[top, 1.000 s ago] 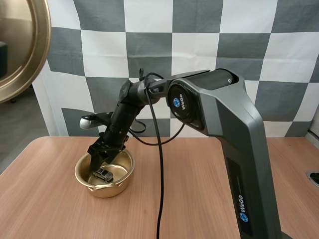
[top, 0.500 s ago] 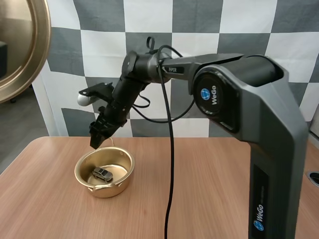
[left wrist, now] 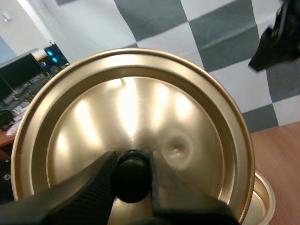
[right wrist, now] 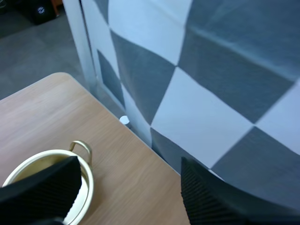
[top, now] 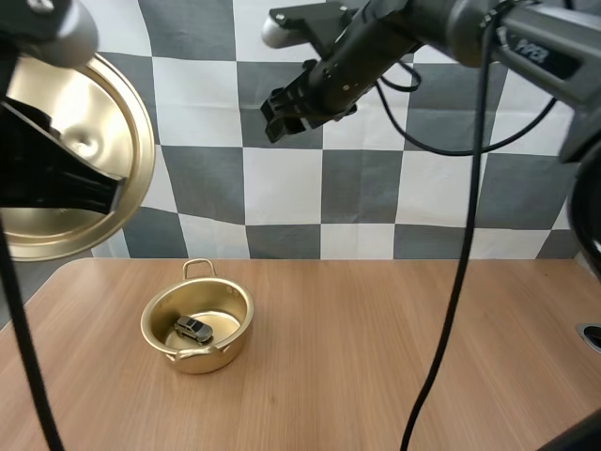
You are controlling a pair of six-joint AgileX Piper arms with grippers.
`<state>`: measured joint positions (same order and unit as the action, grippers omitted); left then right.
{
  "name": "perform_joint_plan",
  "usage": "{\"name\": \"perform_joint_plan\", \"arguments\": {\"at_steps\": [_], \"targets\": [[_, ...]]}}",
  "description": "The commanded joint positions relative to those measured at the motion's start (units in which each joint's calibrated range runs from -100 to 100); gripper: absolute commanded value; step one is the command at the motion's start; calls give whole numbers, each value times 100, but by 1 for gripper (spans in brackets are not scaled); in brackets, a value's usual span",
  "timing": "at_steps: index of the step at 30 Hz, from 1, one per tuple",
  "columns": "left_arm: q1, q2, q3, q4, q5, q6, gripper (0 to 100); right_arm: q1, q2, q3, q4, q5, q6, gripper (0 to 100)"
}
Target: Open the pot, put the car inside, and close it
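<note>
One car (top: 193, 329) in pot (top: 203, 358), right fingers (right wrist: 40, 190) high above, left fingers (left wrist: 89, 187) pinching lid (left wrist: 140, 108)

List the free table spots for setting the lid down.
Free: the table right of the pot, to its far edge; also a narrower strip in front of the pot. Crowded: only the pot, with the car inside. The lid hangs above the left corner.

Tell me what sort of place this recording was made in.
Probably a robot test bench rather than a kitchen: a wooden table carries a gold pot with a toy car in it, while the left gripper holds the lid aloft and the right gripper hangs open above.
</note>
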<state>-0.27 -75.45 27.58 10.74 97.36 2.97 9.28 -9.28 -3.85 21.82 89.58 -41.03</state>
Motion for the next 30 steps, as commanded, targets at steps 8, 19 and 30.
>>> {"name": "perform_joint_plan", "arguments": {"at_steps": [8,19,30], "targets": [[-7,1037,1608,-319,-2026,5,0,-1958,-776,23,1683,1042,-412,100],[-7,2872,2595,-320,-3740,5,0,-2223,-1806,585,2164,1042,-634,100],[-7,4354,2595,-403,-4750,26,0,-2223,-2952,599,2199,1042,-634,100]]}}
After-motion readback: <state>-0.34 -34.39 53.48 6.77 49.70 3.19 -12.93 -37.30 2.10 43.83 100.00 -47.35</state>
